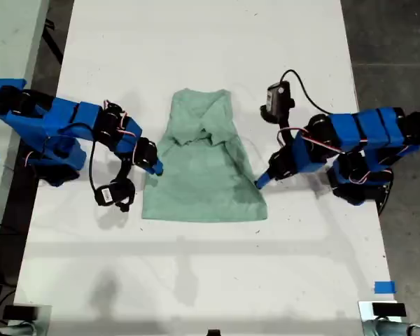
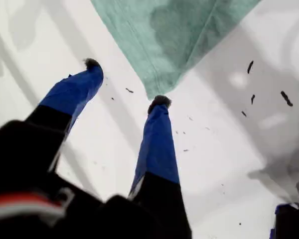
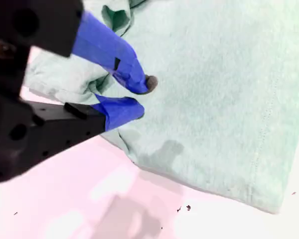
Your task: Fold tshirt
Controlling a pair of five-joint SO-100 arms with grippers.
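In the exterior view the tshirt lies partly folded mid-worktop between the two arms, sleeves tucked in. The first wrist view shows the first gripper with jaws spread and empty at a hem corner, seemingly ready to close on it. The second wrist view shows the second gripper with jaws parted slightly over the cloth's edge; whether they pinch it is unclear, so the next fold likely needs both grips.
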